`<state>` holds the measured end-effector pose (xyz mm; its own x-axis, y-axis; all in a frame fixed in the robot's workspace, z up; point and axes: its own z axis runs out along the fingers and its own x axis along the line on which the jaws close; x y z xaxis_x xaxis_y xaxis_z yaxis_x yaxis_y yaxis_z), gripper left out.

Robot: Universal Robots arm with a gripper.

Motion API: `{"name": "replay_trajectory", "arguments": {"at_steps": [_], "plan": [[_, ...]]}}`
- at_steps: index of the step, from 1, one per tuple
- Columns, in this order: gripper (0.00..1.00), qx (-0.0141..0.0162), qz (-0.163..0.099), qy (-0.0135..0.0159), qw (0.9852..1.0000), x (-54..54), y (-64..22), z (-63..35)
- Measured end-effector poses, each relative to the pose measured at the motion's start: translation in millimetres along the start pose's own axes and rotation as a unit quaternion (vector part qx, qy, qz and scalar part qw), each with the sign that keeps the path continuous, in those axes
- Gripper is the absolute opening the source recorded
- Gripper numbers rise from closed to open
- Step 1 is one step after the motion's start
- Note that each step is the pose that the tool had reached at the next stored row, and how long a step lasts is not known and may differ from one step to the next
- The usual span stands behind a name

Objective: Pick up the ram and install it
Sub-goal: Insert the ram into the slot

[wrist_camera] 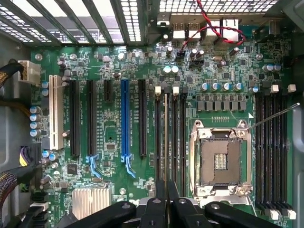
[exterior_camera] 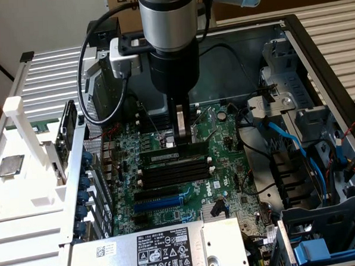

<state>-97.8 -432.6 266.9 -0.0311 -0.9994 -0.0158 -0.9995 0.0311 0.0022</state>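
The ram [exterior_camera: 164,153] is a thin green stick with a pale label, held along the far edge of the nearer bank of black memory slots [exterior_camera: 170,171] on the motherboard. My gripper [exterior_camera: 182,137] comes straight down onto about the middle of its length. In the wrist view the ram [wrist_camera: 166,137] shows edge-on in line with a slot, and the gripper [wrist_camera: 166,197] is shut on it, its black fingers [wrist_camera: 156,209] pressed close on either side. Whether the stick is fully seated in the slot cannot be told.
The open computer case holds a bare CPU socket [wrist_camera: 221,159], a second bank of black slots [wrist_camera: 273,152], a blue slot [exterior_camera: 160,200] and a heat sink [wrist_camera: 90,202]. A labelled power supply [exterior_camera: 166,250] sits at the front, blue cables [exterior_camera: 297,144] and drive bays toward the exterior view's right.
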Motion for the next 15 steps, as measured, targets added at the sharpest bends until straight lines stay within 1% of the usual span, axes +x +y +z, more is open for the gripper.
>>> {"name": "replay_trajectory", "arguments": {"at_steps": [2, 5, 8, 10, 14, 15], "plan": [[0.12, -0.0012, 0.000, -0.0011, 1.0000, 0.0, 0.0, 0.5], [0.12, -0.0029, 0.000, -0.0039, 1.0000, -0.1, 0.0, 1.4], [0.12, -0.0034, 0.000, -0.0076, 1.0000, 0.1, 0.0, 2.1], [0.12, -0.0034, -0.001, -0.0094, 0.9999, 0.2, 0.0, 2.6], [0.12, -0.0036, -0.001, -0.0097, 0.9999, 0.8, 0.0, 2.9], [0.12, -0.0036, -0.001, -0.0097, 0.9999, 3.3, 0.0, 3.3]]}}
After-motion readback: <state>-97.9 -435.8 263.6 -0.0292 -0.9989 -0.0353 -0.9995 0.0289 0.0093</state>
